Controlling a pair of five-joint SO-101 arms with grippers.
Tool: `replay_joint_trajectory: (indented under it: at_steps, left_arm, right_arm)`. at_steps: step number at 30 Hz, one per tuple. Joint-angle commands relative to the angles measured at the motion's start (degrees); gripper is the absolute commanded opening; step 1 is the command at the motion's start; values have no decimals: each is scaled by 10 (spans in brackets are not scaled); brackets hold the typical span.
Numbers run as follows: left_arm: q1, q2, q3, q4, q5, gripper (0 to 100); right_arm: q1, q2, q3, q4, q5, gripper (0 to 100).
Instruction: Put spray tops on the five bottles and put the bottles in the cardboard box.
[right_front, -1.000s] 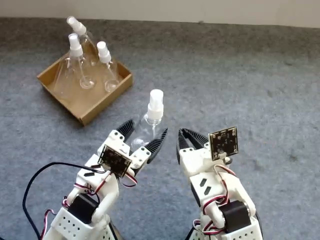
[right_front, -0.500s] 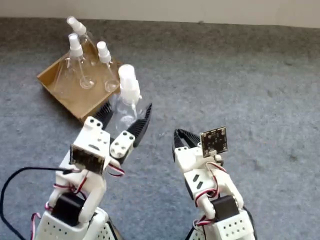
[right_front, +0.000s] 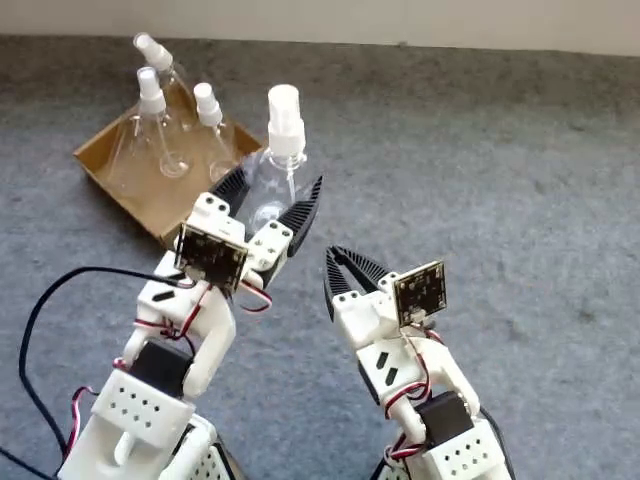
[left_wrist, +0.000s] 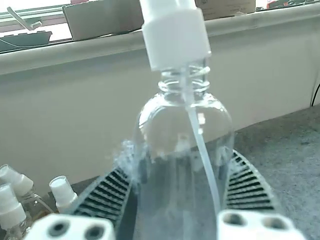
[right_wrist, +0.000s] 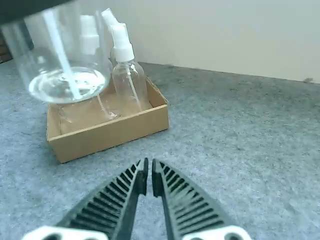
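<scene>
the left gripper (right_front: 275, 192) has its black ribbed fingers clamped on the rounded belly of a clear plastic bottle (right_front: 266, 183). the bottle stands upright, with a white cylindrical spray top (right_front: 284, 108) and a thin dip tube inside. it hangs above the grey felt-like mat (right_front: 500, 180), just at the 4 o'clock side of the shallow brown cardboard box (right_front: 148, 205). the box, at 10 o'clock on the mat, holds three more clear bottles (right_front: 152, 140) with white spray tops, one leaning at the far rim. the right gripper (right_front: 332, 262), at 5 o'clock of the held bottle, has its toothed fingers together.
</scene>
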Motion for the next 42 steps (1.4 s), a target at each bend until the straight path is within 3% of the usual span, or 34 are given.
replay_joint_trajectory:
  at_steps: [1,3,7,15,29,42]
  left_arm:
    - [-2,60,-34,-71,-3,38]
    - [-2,90,-34,-98,9,38]
    - [-2,133,-41,-140,98,38]
    - [38,160,-54,-126,204,41]
    - [105,159,-2,-127,204,39]
    - [105,159,-3,-98,203,38]
  right_arm:
    - [-7,-6,42,-18,3,8]
    - [-7,-6,42,-18,3,8]
    - [-26,-6,42,-24,3,8]
    - [-49,-6,87,-86,3,8]
    - [-47,-6,87,-87,3,8]
    - [-18,-6,87,-85,4,8]
